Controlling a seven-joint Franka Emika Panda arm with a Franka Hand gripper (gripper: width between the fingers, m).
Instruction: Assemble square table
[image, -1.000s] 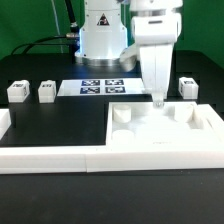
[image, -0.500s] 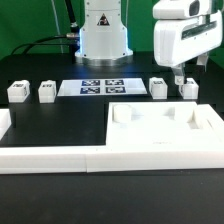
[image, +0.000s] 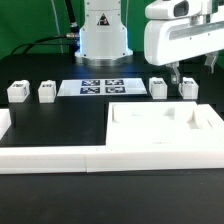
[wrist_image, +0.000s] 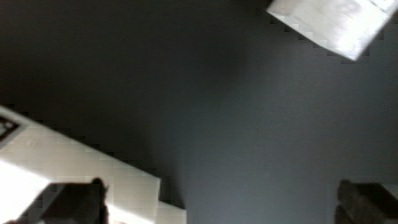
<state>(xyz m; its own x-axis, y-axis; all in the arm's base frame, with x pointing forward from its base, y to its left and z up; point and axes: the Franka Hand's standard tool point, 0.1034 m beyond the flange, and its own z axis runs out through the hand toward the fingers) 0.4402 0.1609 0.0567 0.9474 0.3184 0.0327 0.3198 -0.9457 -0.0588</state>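
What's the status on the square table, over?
Gripper open, empty, hovering over the bench. Tabletop lying flat, no legs fitted. Four leg blocks loose beyond it. Nothing blocking.

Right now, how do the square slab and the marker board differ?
The square slab is thick with a raised rim; the marker board is thin and flat. The slab's visible face is plain white; the board carries black tags. Both are white and lie flat on the table.
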